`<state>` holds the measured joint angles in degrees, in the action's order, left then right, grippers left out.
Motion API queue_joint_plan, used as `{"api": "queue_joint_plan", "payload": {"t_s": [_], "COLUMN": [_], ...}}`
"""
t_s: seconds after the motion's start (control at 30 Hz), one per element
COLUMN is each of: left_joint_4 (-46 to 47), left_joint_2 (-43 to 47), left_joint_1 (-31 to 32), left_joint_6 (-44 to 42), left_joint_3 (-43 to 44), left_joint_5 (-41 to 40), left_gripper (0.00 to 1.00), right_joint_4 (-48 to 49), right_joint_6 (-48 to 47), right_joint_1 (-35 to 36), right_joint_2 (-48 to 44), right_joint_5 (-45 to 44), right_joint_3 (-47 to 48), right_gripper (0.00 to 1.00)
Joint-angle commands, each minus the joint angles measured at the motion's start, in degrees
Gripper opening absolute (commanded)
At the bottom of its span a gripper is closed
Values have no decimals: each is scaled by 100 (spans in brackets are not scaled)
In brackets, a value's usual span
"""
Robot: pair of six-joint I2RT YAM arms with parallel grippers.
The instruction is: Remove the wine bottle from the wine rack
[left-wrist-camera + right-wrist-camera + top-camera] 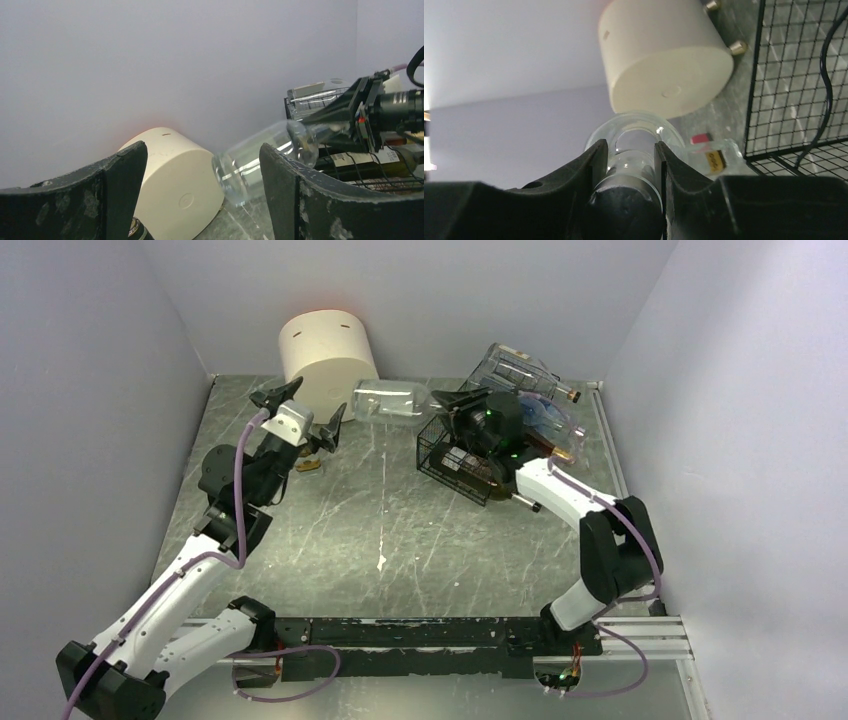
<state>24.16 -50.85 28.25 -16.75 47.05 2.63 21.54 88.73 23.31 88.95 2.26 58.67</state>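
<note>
Now the jaws of my right gripper [630, 152] clamp the neck of the clear wine bottle [388, 402], held just left of the wine rack [432, 445] near the cream cylinder [322, 350]. My left gripper [303, 412] hovers, jaws apart. I judge the lift-off done, with only the setting down left.

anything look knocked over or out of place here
The cream cylinder lies tipped on its side at the back left. The wine rack sits askew rather than square, and clear bottles lie piled in the back right corner.
</note>
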Motion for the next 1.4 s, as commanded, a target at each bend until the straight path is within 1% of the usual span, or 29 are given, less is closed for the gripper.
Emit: {"api": "queue_joint_plan", "payload": {"t_s": [0.0, 0.13, 0.27, 0.4, 0.5, 0.57, 0.63, 0.8, 0.93, 1.13, 1.2, 1.3, 1.37], "left_joint_4": [212, 167, 171, 195, 181, 181, 208, 273, 385, 644, 643, 743, 865], "left_joint_2": [98, 76, 125, 154, 164, 179, 201, 314, 422, 540, 557, 586, 614], "left_joint_1": [44, 45, 38, 35, 30, 31, 23, -48, -382, -917, -964, -971, -971], "left_joint_6": [-46, -73, -100, -113, -104, -100, -103, -94, 110, 462, 475, 384, 337], "left_joint_3": [-56, -32, -30, -48, -34, -43, -49, -84, -152, -317, -316, -377, -446], "left_joint_5": [-360, -405, -448, -522, -559, -598, -693, -1052, -1368, -2033, -2092, -2190, -2311], "left_gripper": [86, 85, 86, 86, 85, 84, 83, 83, 82, 82, 82, 82, 83], "right_joint_4": [660, 293, -69, -260, -441, -432, -308, -237, -137, -118, -83, -297, -568], "right_joint_6": [-71, -506, -1244, -2130, -2972, -3514, -4036, -5661, -6786, -7661, -7955, -8449, -8487], "right_joint_1": [332, 704, 1078, 1412, 1661, 1846, 2002, 2418, 2702, 2932, 2992, 3115, 3118], "right_joint_2": [32, 391, 694, 930, 1080, 1168, 1300, 1786, 2089, 2548, 2639, 3075, 3285], "right_joint_5": [-335, -614, -1116, -1599, -2169, -2507, -2651, -2919, -3140, -3063, -2950, -3125, -3079], "right_joint_3": [684, 1044, 1435, 1849, 2207, 2349, 2474, 3249, 3709, 4211, 4337, 4873, 5220], "right_gripper": [0, 0, 0, 0, 0, 0, 0, 0, 0, 0, 0, 0, 0]}}
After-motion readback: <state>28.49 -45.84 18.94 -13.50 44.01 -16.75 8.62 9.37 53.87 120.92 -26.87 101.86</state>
